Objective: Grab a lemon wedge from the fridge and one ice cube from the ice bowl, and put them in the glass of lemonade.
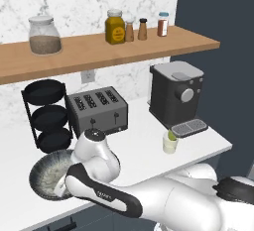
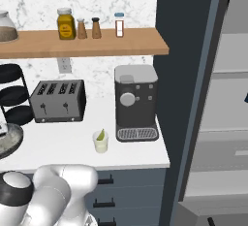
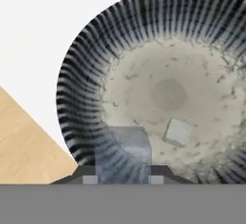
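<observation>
In the hand view my gripper (image 3: pixel 122 180) hangs over the ice bowl (image 3: pixel 81 88), whose wide grey ribbed wall surrounds a whitish speckled inside. A translucent ice cube (image 3: pixel 124 146) sits between my fingertips (image 3: pixel 90 180), and the jaws are closed on it. A second ice cube (image 3: pixel 178 131) lies loose on the bowl's floor to the right. The ice bowl (image 1: pixel 47 175) stands at the counter's front left, partly behind my arm. The glass of lemonade (image 1: pixel 170 142) stands in front of the coffee machine, with the lemon wedge (image 2: pixel 100 135) inside it. The fridge (image 2: pixel 227 99) stands open at the right.
A toaster (image 1: pixel 97 108) and a black tiered rack (image 1: pixel 47 113) stand at the back of the counter. The coffee machine (image 1: pixel 176 96) is at its right end. A wooden shelf (image 1: pixel 99 49) above carries jars and shakers. Dark drawer cabinets (image 2: pixel 126 191) lie below the counter.
</observation>
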Tool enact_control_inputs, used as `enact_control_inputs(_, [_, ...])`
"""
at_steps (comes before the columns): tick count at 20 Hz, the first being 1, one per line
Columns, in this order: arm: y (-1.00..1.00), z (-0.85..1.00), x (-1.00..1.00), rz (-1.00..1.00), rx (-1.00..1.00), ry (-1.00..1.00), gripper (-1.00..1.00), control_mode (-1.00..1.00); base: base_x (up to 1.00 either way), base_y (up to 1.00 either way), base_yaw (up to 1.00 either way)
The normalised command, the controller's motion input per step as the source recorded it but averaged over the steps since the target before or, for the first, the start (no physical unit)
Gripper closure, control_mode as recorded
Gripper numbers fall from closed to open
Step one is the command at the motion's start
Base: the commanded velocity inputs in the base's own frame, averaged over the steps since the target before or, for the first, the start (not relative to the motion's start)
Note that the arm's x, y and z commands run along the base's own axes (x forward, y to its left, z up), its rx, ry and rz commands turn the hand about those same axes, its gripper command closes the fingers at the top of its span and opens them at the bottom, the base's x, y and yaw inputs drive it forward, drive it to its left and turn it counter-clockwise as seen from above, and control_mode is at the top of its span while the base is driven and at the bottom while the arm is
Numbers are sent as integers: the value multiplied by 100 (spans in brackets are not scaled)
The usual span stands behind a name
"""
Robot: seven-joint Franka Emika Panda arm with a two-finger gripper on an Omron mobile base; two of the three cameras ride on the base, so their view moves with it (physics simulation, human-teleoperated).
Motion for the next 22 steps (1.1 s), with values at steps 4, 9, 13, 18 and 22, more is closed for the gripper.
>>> enact_control_inputs(4, [-29,0,0,0,6,-4,100,-100,0,0,0])
enact_control_inputs(9, [-47,0,-15,0,8,-5,100,-100,0,0,0])
enact_control_inputs(13, [0,66,-1,0,-3,-1,100,-100,0,0,0])
enact_control_inputs(18, [11,100,13,0,-11,6,100,-100,0,0,0])
enact_control_inputs(22, [-14,81,2,-1,-17,14,100,-100,0,0,0])
